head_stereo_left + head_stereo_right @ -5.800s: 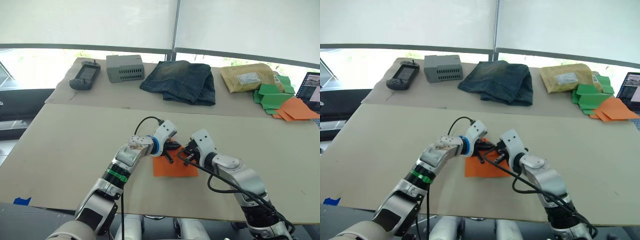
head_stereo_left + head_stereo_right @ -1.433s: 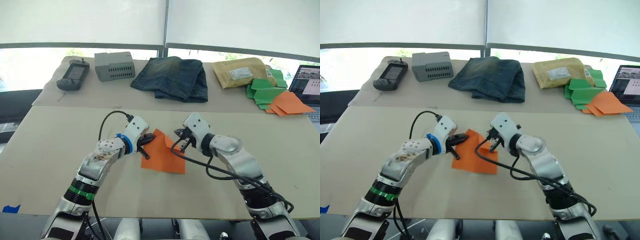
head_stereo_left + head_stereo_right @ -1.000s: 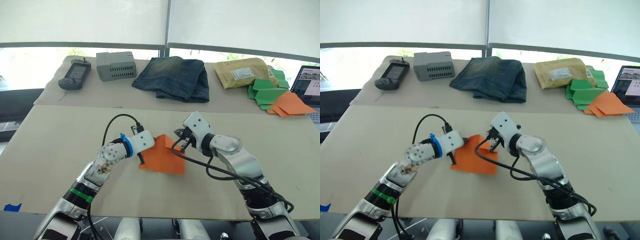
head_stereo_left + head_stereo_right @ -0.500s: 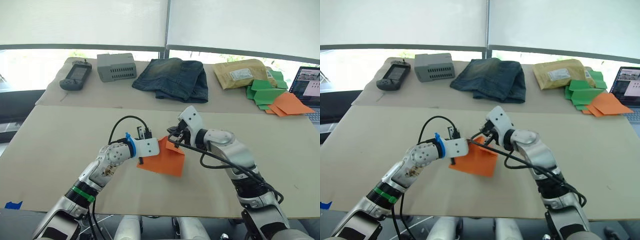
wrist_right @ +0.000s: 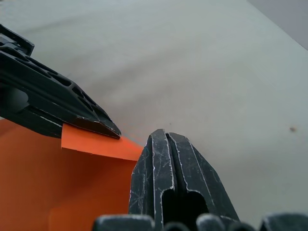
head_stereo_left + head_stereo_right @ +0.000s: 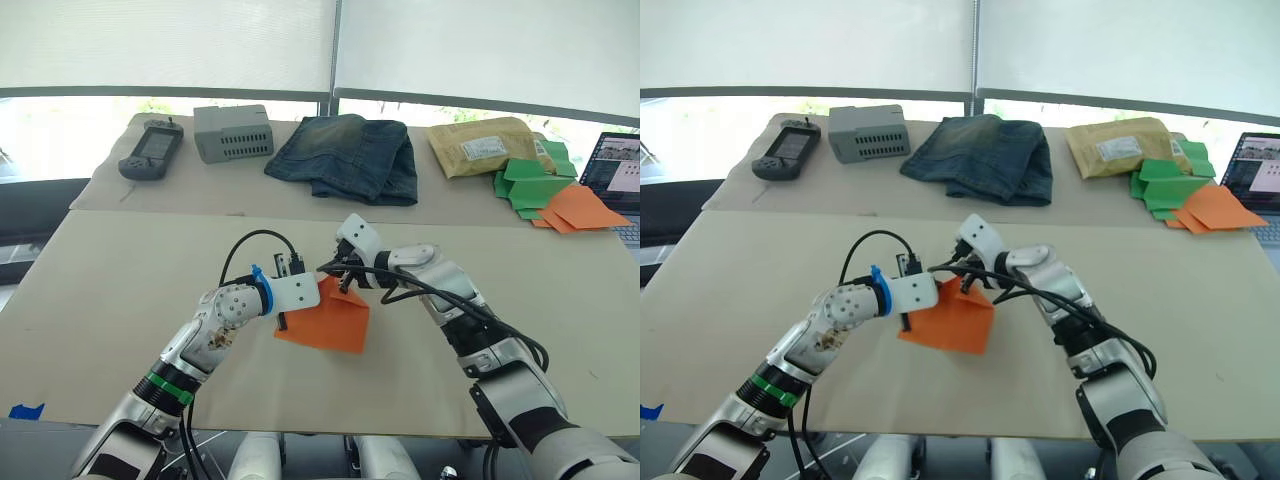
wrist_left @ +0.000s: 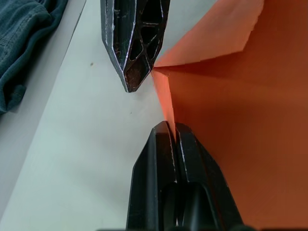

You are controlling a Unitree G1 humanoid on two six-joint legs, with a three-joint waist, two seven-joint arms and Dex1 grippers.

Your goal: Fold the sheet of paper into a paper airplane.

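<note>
The orange sheet of paper [image 6: 325, 322] lies on the beige table [image 6: 120, 290] in front of me, its far corner raised into a small flap. My left gripper [image 6: 283, 320] is at the sheet's left edge. In the left wrist view it [image 7: 171, 126] is shut with the paper's edge running in between its fingertips. My right gripper [image 6: 338, 283] is shut at the raised far corner. Its tips [image 7: 131, 86] sit against the flap's corner, with no paper visible between them. In the right wrist view the right gripper [image 5: 163, 137] is close beside the left gripper's fingers [image 5: 57, 106].
Along the back of the table lie a handheld controller [image 6: 150, 150], a grey box [image 6: 232, 132], folded jeans [image 6: 345, 158], a padded envelope [image 6: 480, 150] and a pile of green and orange papers [image 6: 550, 195]. A laptop [image 6: 620, 175] stands at the far right.
My right gripper has moved left towards the left gripper, with the sheet's far corner already raised in a flap. The left gripper has stayed at the sheet's left edge.
</note>
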